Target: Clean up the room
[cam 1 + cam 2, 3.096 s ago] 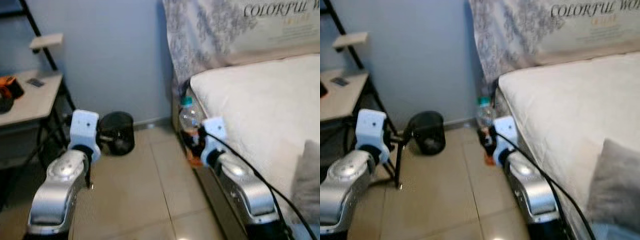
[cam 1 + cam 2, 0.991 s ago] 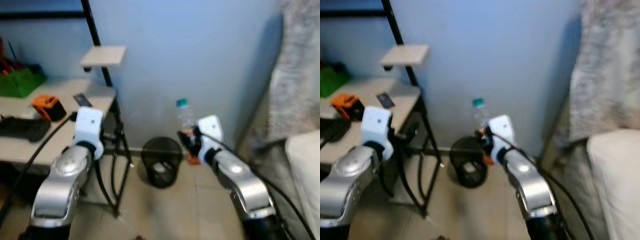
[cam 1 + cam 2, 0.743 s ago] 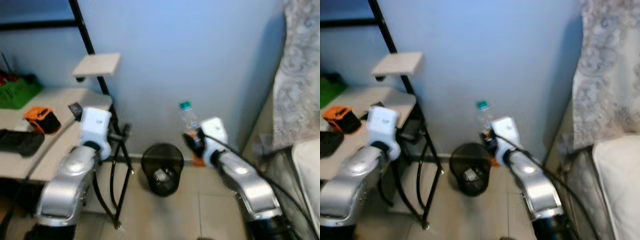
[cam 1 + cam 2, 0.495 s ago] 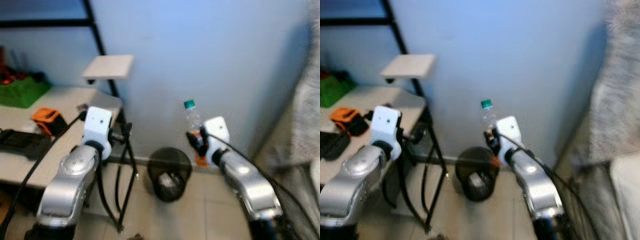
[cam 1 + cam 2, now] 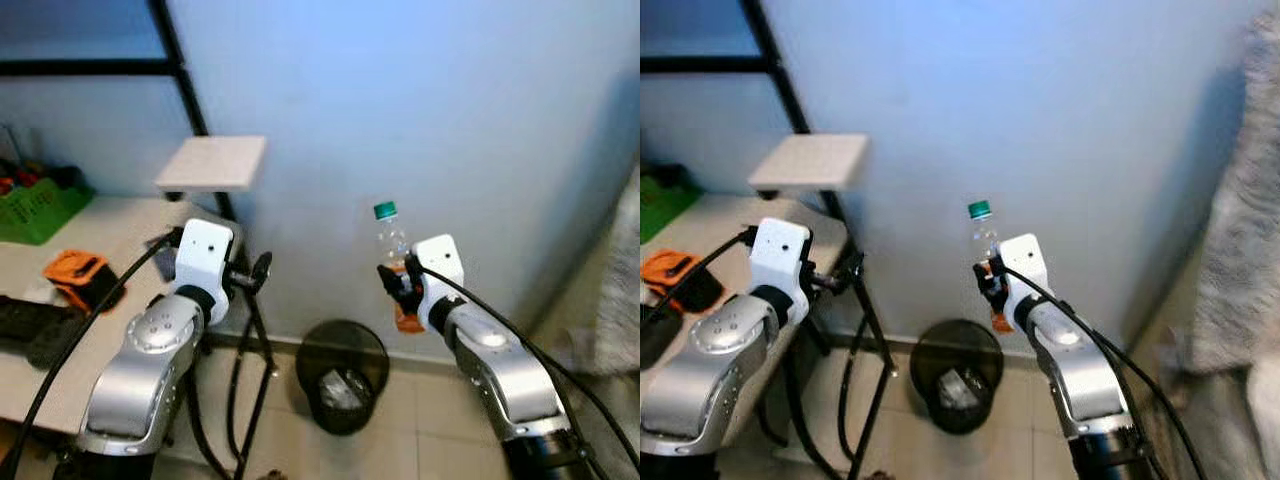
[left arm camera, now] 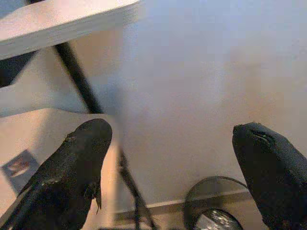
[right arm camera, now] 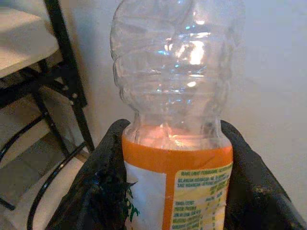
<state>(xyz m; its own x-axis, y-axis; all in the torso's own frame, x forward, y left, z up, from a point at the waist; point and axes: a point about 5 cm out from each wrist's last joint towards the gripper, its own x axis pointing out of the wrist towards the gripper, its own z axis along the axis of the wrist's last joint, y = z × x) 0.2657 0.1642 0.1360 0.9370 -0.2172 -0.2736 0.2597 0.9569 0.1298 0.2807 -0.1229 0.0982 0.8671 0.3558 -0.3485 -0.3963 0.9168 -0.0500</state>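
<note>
The right pincer (image 5: 400,287) pinches the empty bottle (image 5: 393,252) upright above the bin (image 5: 341,372), probably for dropping, while the left pincer (image 6: 177,158) is spread.

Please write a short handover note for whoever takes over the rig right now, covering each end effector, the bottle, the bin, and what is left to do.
Right end effector: shut on the clear plastic bottle at its orange label, bottle upright, green cap on top, held in the air in front of the blue wall.
Left end effector: open and holding nothing, raised beside the white desk.
Black mesh waste bin: on the floor against the wall, below the bottle and a little to the robot's left, with some rubbish already inside.
Done: bottle picked up and carried to the bin.
Left: bring the bottle over the bin opening and release it.
</note>
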